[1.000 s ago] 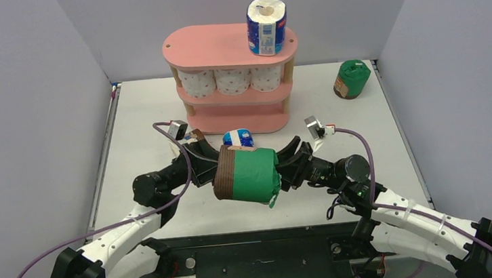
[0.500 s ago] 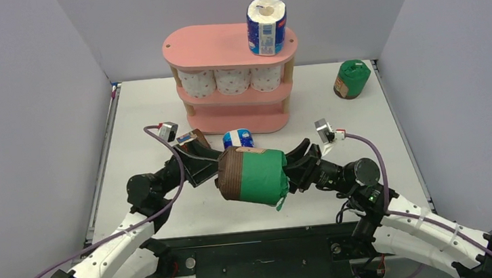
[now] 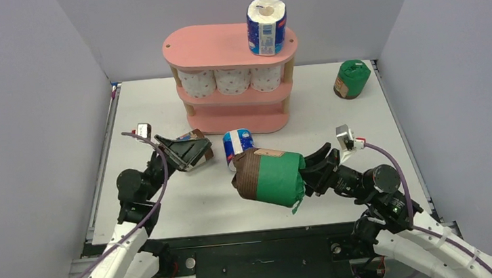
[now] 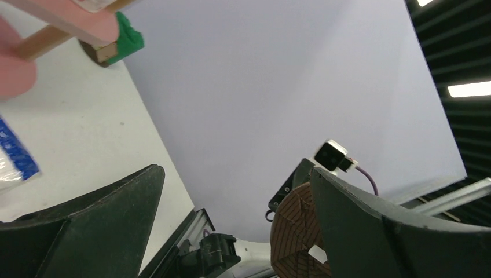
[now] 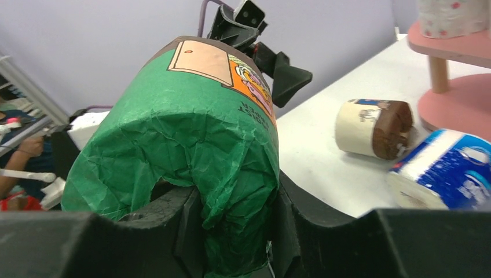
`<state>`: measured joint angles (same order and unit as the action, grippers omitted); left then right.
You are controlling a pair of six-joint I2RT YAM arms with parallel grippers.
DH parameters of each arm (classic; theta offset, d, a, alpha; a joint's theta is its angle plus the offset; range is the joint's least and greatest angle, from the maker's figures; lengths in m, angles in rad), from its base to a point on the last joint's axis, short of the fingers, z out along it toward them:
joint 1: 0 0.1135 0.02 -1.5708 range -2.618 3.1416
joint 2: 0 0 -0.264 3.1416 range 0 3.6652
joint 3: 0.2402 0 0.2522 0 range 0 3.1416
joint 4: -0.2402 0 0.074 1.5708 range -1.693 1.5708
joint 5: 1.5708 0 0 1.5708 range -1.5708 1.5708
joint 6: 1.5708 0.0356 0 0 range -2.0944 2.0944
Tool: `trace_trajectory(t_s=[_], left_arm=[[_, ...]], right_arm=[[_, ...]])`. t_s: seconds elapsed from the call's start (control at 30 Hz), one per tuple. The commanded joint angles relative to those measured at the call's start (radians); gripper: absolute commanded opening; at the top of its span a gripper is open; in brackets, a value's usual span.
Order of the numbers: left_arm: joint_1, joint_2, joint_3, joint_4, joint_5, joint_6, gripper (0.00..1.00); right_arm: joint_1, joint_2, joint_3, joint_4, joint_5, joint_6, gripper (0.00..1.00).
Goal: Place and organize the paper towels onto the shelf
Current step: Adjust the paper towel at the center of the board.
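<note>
Top external view: the shelf [image 3: 221, 46] carries four rolls, three dotted rolls [image 3: 231, 80] side by side on the middle board and a blue-and-white roll [image 3: 267, 26] upright at the right end of the top board. By my reckoning about half the job is done, with four rolls not yet shelved. A second blue-and-white roll [image 3: 237, 143] lies on the table [image 3: 158, 106] just in front of the shelf. A beige roll [image 5: 373, 128] with a brown end lies to its left. Another green roll [image 3: 351, 78] stands at the far right. The fourth, a big green roll [image 3: 271, 177], is held off the table, near centre.

The right gripper [image 3: 309, 172] has its jaws clamped on that roll's crumpled green end. Its arm reaches high from the near right, the roll sideways with its brown end pointing left. The left gripper [image 4: 234, 185] has its jaws spread wide and holds nothing. Its arm is folded at the near left, wrist aimed towards the beige roll.
</note>
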<state>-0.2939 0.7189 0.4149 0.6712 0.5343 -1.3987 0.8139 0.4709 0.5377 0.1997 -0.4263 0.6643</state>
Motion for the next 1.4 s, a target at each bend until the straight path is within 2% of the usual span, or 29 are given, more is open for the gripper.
trace_trajectory(t_s=[0.0, 0.13, 0.27, 0.33, 0.5, 0.73, 0.87, 1.1, 1.37], left_arm=[[0.017, 0.0, 0.046, -0.283, -0.115, 0.09, 0.96], [0.019, 0.042, 0.129, -0.553, -0.24, 0.208, 0.96], [0.019, 0.075, 0.187, -0.72, -0.304, 0.281, 0.96], [0.019, 0.08, 0.201, -0.777, -0.323, 0.31, 0.96], [0.018, 0.08, 0.204, -0.876, -0.344, 0.36, 0.97], [0.019, 0.06, 0.14, -0.896, -0.3, 0.387, 0.97], [0.019, 0.038, 0.068, -0.817, -0.262, 0.349, 0.97], [0.019, 0.043, 0.041, -0.814, -0.242, 0.334, 0.98], [0.02, 0.05, 0.008, -0.818, -0.218, 0.334, 0.98]], right_arm=[[-0.047, -0.038, 0.079, -0.092, 0.058, -0.06, 0.25], [-0.091, -0.032, 0.167, -0.329, 0.176, -0.165, 0.25], [-0.109, 0.01, 0.243, -0.529, 0.379, -0.202, 0.25], [-0.111, 0.041, 0.264, -0.617, 0.51, -0.206, 0.25], [-0.114, 0.153, 0.298, -0.719, 0.657, -0.202, 0.26], [-0.099, 0.335, 0.404, -0.877, 0.775, -0.247, 0.26], [-0.055, 0.436, 0.473, -0.948, 0.835, -0.267, 0.26], [-0.049, 0.603, 0.556, -0.995, 0.803, -0.29, 0.27], [-0.096, 0.734, 0.561, -0.959, 0.728, -0.305, 0.27]])
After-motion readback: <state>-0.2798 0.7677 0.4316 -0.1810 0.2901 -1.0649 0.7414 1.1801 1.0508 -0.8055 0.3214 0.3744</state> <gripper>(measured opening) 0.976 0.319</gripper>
